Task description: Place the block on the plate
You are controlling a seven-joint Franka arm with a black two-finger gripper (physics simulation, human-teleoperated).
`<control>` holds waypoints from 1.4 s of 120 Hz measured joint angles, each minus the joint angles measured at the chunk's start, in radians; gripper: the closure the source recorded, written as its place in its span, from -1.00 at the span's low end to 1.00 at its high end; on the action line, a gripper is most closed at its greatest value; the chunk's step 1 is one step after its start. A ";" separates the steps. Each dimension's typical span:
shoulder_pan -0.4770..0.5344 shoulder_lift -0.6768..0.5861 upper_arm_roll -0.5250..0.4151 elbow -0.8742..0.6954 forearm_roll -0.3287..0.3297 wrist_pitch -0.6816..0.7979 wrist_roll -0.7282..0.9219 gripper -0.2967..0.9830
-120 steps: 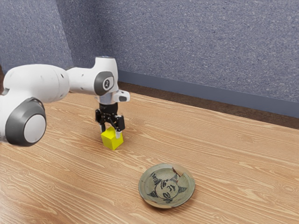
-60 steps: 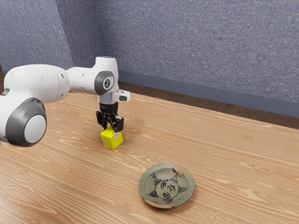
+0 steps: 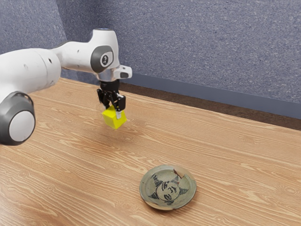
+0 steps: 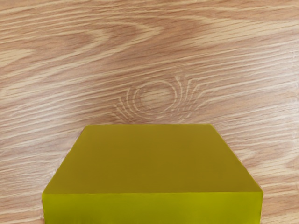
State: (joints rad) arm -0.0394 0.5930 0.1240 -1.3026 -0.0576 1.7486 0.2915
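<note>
Wide table [image 3: 235, 160] under the plate, and here's the arm [image 3: 28, 70], reaching in beyond it on the exterior view's left! The plate [image 3: 168, 189] waits, nothing on it. The gripper [image 3: 112, 111], well apart from the plate, pinches the yellow block [image 3: 114, 120] between its fingers, clear of the wood. It's the lift, I'd say; next: carry across, centre over the plate, lower gently.

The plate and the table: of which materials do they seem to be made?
The plate looks like glazed ceramic, perhaps stoneware: its grey-green surface has a soft sheen, dark painted drawing and a brownish patch at the rim. The table looks like wood with a smooth, perhaps varnished finish, because grain lines and a knot show; a printed wood-look laminate is also possible.
</note>
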 joint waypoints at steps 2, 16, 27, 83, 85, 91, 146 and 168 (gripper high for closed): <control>-0.007 -0.002 0.000 0.004 0.001 -0.003 0.000 -0.05; -0.061 -0.013 -0.003 0.032 0.004 -0.030 0.000 -0.05; -0.104 -0.035 -0.010 0.034 0.007 -0.046 -0.001 -0.06; -0.285 -0.231 -0.018 -0.186 0.008 -0.057 -0.005 -0.05; -0.289 -0.241 -0.019 -0.199 0.008 -0.056 -0.005 -0.05; -0.296 -0.268 -0.033 -0.229 0.008 -0.051 -0.005 -0.05; -0.302 -0.400 -0.160 -0.433 0.007 0.002 -0.007 -0.06; -0.301 -0.405 -0.171 -0.493 0.005 0.042 -0.006 -0.06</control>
State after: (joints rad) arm -0.3407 0.1885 -0.0468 -1.7958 -0.0528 1.7908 0.2854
